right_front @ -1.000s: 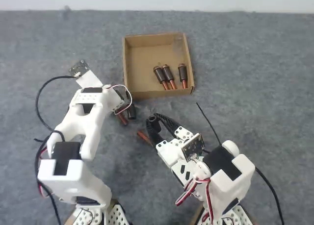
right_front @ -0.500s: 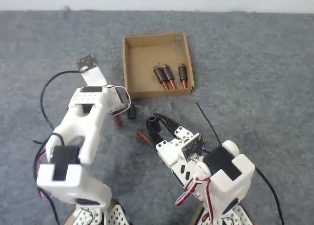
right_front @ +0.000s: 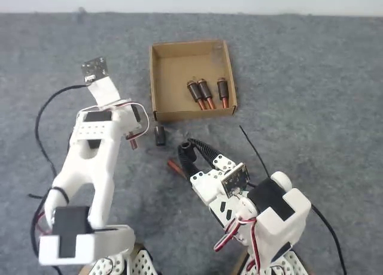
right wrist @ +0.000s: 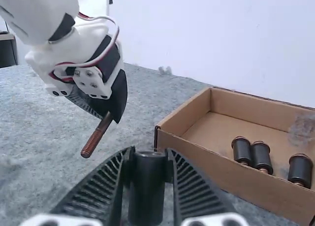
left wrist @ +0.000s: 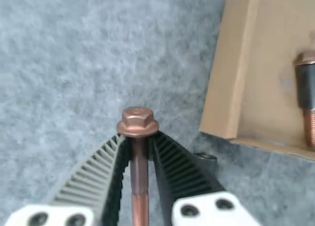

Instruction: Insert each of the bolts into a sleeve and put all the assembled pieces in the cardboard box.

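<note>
My left gripper [right_front: 134, 137] is shut on a copper bolt [left wrist: 139, 167], whose hex head [left wrist: 138, 121] pokes out past the fingertips, and it hangs over the carpet left of the cardboard box [right_front: 157, 83]. In the right wrist view that bolt [right wrist: 96, 135] slants down from the left gripper [right wrist: 110, 110]. Just in front of the box, my right gripper [right_front: 185, 148] is shut on a black sleeve [right wrist: 147, 181]. A second black sleeve [right_front: 160, 135] lies on the carpet by the box's near left corner. Another bolt [right_front: 175, 166] lies beside my right gripper. Three assembled pieces [right_front: 206, 93] lie in the box.
Grey carpet [right_front: 311, 107] covers the table, with open room right of the box and at the far left. Black cables [right_front: 45, 125] trail beside the left arm and a thin one [right_front: 254, 146] from the right arm. A white wall [right wrist: 221, 34] stands behind.
My left gripper has drawn away to the left with the bolt in it, leaving the loose black sleeve by the box. The right arm has stayed still.
</note>
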Controlling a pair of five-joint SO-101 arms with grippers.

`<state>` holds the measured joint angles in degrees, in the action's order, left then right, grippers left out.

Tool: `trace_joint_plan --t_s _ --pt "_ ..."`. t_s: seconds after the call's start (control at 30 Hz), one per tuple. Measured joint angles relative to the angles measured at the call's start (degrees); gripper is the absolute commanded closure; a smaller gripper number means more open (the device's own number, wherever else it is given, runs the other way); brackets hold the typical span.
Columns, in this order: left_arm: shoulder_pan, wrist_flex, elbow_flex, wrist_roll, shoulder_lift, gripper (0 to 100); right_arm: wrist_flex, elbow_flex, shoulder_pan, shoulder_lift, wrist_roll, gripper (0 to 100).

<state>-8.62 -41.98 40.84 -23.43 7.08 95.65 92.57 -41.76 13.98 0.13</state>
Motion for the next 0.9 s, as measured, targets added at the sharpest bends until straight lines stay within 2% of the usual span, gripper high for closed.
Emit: trace_joint_plan --t_s 0.67,0.9 --pt "2.37 37.89 37.36 0.00 34.99 99 -2.11 0.00 0.00 0.00 0.00 99.1" --pt "2.46 38.77 39.03 0.00 46.68 99 -2.11 0.00 0.00 0.00 0.00 99.1"
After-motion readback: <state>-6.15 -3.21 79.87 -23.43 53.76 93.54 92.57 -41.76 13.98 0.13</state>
